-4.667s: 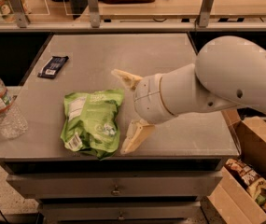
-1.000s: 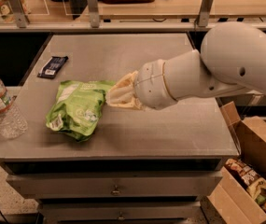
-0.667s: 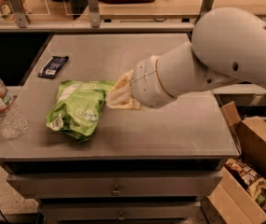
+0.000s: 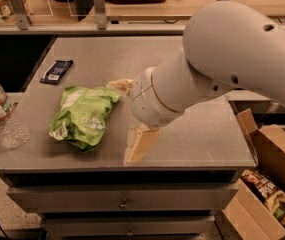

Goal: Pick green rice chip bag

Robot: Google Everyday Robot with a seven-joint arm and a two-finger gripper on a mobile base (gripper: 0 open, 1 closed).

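The green rice chip bag (image 4: 82, 116) lies on the grey table (image 4: 192, 134), left of centre, near the front edge. My gripper (image 4: 120, 123) is just to the right of the bag and is open. One beige finger (image 4: 119, 85) sits at the bag's upper right corner. The other finger (image 4: 139, 144) points down toward the table's front edge, apart from the bag. The bag is not held. My big white arm (image 4: 222, 59) reaches in from the right and hides part of the table.
A small dark flat wrapper (image 4: 56, 71) lies at the back left. A clear water bottle (image 4: 2, 115) stands at the table's left edge. An open cardboard box (image 4: 269, 184) with snacks sits on the floor at the right. Drawers (image 4: 124, 203) run below the table.
The gripper was open at the bag's right edge; now its fingers are still spread wide and the bag is not held. The bag lies in about the same place.
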